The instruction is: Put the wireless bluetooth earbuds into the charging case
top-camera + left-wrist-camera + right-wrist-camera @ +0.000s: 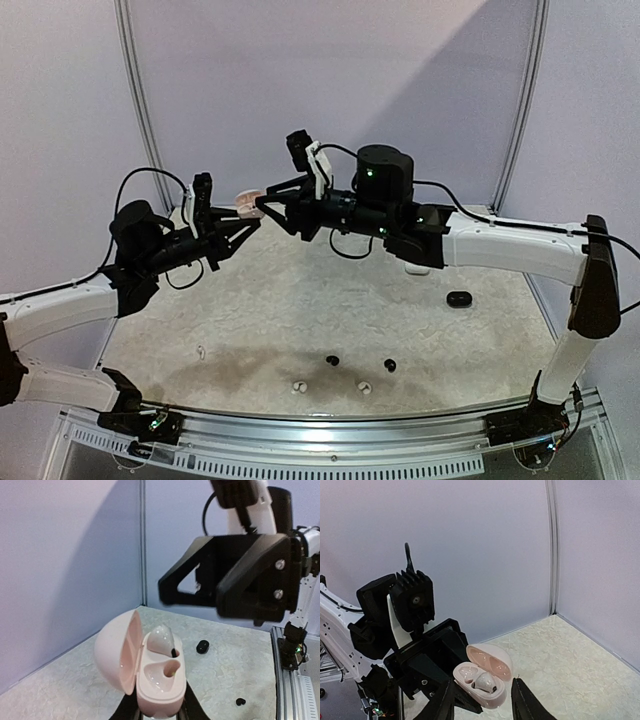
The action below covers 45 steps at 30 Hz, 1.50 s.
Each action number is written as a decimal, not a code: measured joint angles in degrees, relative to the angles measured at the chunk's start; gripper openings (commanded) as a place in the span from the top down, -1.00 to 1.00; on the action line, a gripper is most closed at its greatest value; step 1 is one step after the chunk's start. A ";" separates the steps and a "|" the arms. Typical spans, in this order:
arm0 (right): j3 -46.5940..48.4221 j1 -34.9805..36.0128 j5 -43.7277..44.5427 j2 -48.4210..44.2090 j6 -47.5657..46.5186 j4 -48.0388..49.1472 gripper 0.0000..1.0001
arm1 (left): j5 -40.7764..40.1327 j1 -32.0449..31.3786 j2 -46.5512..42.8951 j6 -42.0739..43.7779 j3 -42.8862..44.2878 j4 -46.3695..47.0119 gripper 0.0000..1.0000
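Note:
My left gripper (160,711) is shut on the base of a pink charging case (150,665), which it holds up above the table with the lid swung open. A white earbud (161,639) sits in the case's far socket; the near socket (167,670) is bare. My right gripper (482,681) hangs open just over the case, one finger on each side and not touching it, with nothing held. In the top view the two grippers (243,215) (266,206) meet at the back of the table. Loose earbuds lie near the front: white ones (297,386) (364,387) and black ones (332,360) (389,365).
A black case (459,299) lies on the table at the right. Another white earbud (200,351) rests at the front left. Purple walls close the back and sides, and a metal rail (330,425) runs along the near edge.

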 measured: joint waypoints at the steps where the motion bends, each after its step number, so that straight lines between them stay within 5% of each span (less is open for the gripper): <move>1: 0.57 -0.15 0.79 -0.24 0.07 -1.22 0.11 | -1.70 0.02 -0.37 -0.57 0.00 -1.27 1.00; 13: 19.41 -1.14 16.33 1.49 8.09 -21.86 -0.11 | -20.17 6.29 -12.70 -1.49 0.09 -24.26 1.00; 24: 43.10 4.59 16.81 32.39 16.81 -40.26 -0.30 | -41.81 10.88 -32.35 -0.31 -3.37 -45.22 1.00; 35: 49.24 14.01 14.49 48.85 18.08 -34.97 -0.28 | -46.80 12.09 -42.64 1.88 -11.54 -50.69 1.00; 45: 53.62 15.08 16.81 57.22 17.53 -29.18 -0.22 | -43.67 12.24 -46.07 3.50 -16.13 -50.49 1.00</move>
